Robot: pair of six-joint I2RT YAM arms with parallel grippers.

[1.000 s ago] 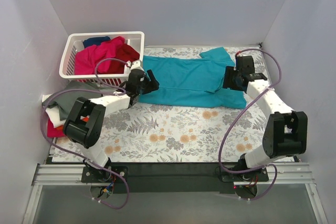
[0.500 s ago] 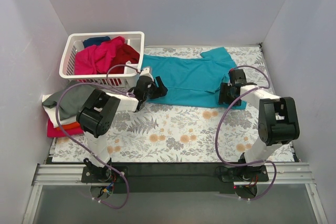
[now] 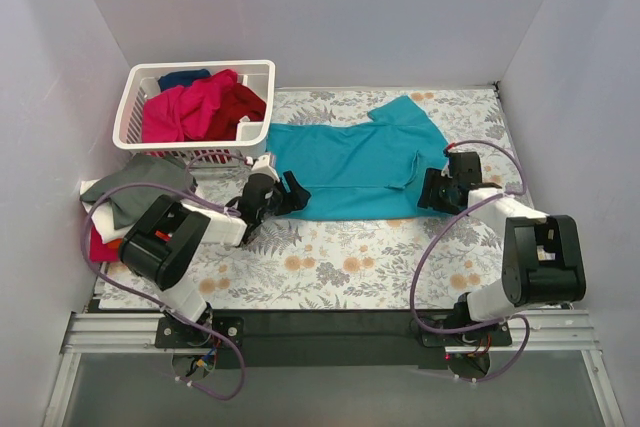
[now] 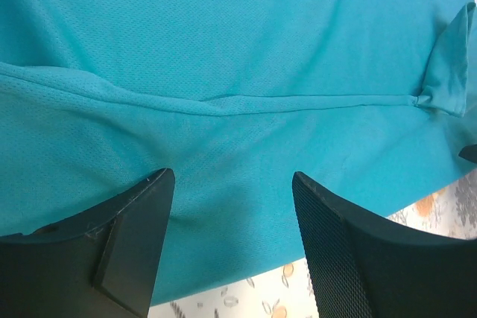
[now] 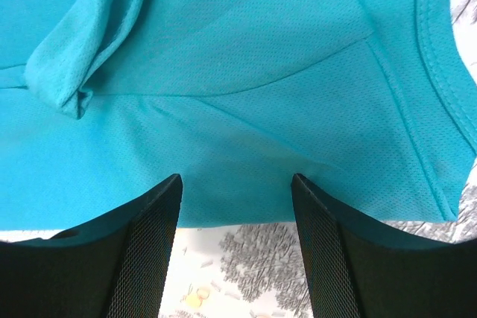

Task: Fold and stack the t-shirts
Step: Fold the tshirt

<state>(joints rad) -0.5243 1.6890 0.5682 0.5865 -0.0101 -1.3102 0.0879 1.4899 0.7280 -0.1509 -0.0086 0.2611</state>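
Note:
The teal t-shirt (image 3: pixel 350 157) lies folded lengthwise on the flowered table, its near edge straight. My left gripper (image 3: pixel 292 193) is open and empty at the shirt's near left corner; the left wrist view shows teal cloth (image 4: pixel 223 72) between and beyond the jaws. My right gripper (image 3: pixel 432 190) is open and empty at the shirt's near right corner; the right wrist view shows the folded sleeve (image 5: pixel 82 42) and the near hem (image 5: pixel 238 206). Magenta (image 3: pixel 190 107), dark red (image 3: pixel 243 102) and navy (image 3: pixel 183 78) shirts lie in the basket.
The white lattice basket (image 3: pixel 140 99) stands at the back left. A stack with a grey shirt (image 3: pixel 140 187) on top, white and red cloth under it, lies at the left edge. The flowered table cloth (image 3: pixel 350 257) spreads in front. Grey walls enclose three sides.
Both grippers have come toward the near edge and lowered to the shirt's near corners. The teal shirt now lies nearer the front, its near edge straighter, and the right sleeve is folded in.

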